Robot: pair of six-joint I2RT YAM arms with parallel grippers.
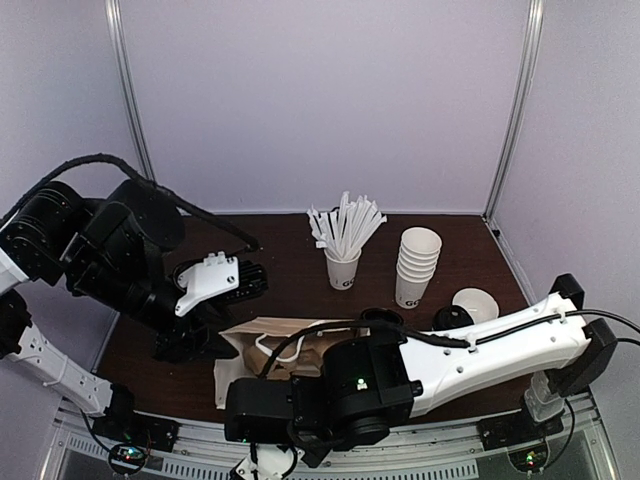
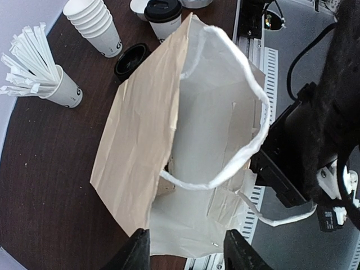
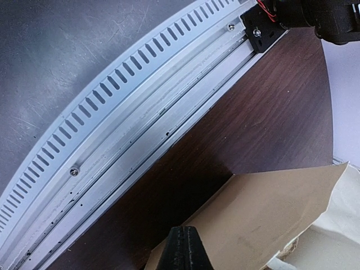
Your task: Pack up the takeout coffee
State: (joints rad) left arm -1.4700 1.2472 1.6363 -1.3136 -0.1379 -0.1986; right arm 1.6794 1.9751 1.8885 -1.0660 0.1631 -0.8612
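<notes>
Dark table (image 1: pixel 470 245), one paper bag (image 2: pixel 140 124), one takeout coffee (image 2: pixel 163 12)

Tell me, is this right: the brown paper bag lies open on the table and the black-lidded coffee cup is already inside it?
Not quite. The left wrist view shows the brown paper bag lying open on the table, but the black-lidded coffee cup stands outside it, beyond its far side.

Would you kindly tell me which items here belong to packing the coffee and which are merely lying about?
Job: lidded coffee cup, brown paper bag.
Lying about: stack of lidless cups, cup of white sticks, loose black lid.
</notes>
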